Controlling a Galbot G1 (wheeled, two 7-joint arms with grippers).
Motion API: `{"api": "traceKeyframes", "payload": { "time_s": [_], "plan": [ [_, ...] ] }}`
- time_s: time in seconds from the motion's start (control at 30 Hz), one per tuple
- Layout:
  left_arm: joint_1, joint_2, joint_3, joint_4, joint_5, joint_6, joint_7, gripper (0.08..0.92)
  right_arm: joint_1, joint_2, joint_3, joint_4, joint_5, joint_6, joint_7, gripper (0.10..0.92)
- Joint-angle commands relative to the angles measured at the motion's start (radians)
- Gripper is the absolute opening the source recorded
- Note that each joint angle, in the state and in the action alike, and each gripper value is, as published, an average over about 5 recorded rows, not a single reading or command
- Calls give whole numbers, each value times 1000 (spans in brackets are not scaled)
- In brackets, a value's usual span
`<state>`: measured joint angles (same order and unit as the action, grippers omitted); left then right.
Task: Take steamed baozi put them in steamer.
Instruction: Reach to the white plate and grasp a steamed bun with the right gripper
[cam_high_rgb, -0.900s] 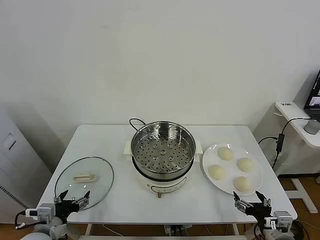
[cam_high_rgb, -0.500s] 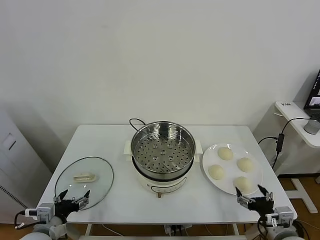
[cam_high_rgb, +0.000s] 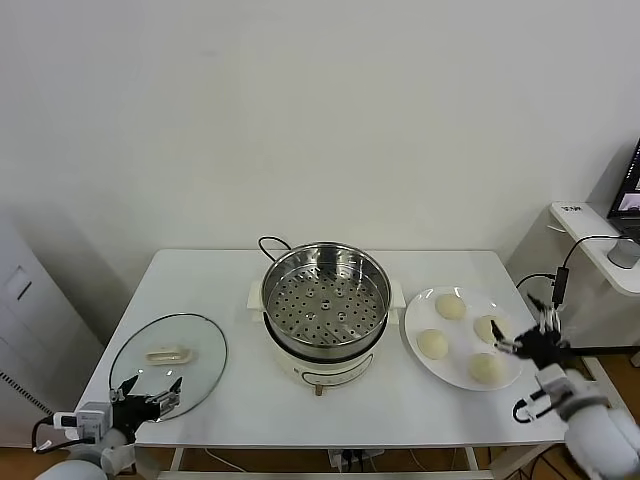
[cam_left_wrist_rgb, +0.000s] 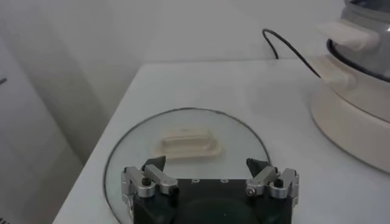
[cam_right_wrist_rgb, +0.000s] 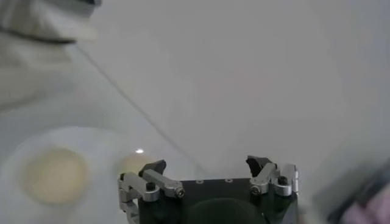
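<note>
Several pale cream baozi lie on a white plate (cam_high_rgb: 461, 338) right of the steamer (cam_high_rgb: 325, 310), a shiny steel pot with a perforated tray on a cream base. The nearest bun (cam_high_rgb: 486, 368) and the right-hand bun (cam_high_rgb: 489, 328) lie closest to my right gripper (cam_high_rgb: 520, 335), which is open and empty and hovers over the plate's right edge. In the right wrist view two buns (cam_right_wrist_rgb: 52, 175) show blurred beyond that gripper (cam_right_wrist_rgb: 207, 167). My left gripper (cam_high_rgb: 148, 392) is open and empty at the table's front left.
A round glass lid (cam_high_rgb: 168, 353) with a cream handle (cam_left_wrist_rgb: 187, 142) lies flat at the front left, just beyond the left gripper (cam_left_wrist_rgb: 207, 167). The steamer's black cord (cam_high_rgb: 268, 243) runs behind the pot. A side table stands past the right edge.
My right gripper has risen from the table's front right corner and moved back and up to the plate's right edge. The left arm has hardly moved.
</note>
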<state>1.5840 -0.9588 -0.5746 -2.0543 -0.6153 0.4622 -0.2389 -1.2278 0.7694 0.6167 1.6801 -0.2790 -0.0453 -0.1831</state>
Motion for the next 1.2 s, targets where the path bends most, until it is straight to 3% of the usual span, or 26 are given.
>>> {"api": "traceKeyframes", "payload": {
  "time_s": [0.03, 0.4, 0.7, 0.93, 1.2],
  "plan": [
    [-5, 0, 1, 0, 10, 1, 8, 823, 280, -75, -89, -181, -210, 92, -228, 823],
    [-3, -3, -10, -2, 23, -10, 16, 823, 826, -204, -600, -464, 20, 99, -698, 823],
    [-10, 0, -10, 6, 29, -2, 18, 823, 1283, -45, -1074, -758, 75, 175, -907, 823],
    [-2, 0, -22, 5, 30, -1, 19, 823, 1364, 143, -1149, -978, -68, 276, -1026, 823],
    [-3, -10, -20, 5, 30, 1, 20, 823, 1327, 215, -1101, -1060, -247, 326, -1036, 823]
  ]
}}
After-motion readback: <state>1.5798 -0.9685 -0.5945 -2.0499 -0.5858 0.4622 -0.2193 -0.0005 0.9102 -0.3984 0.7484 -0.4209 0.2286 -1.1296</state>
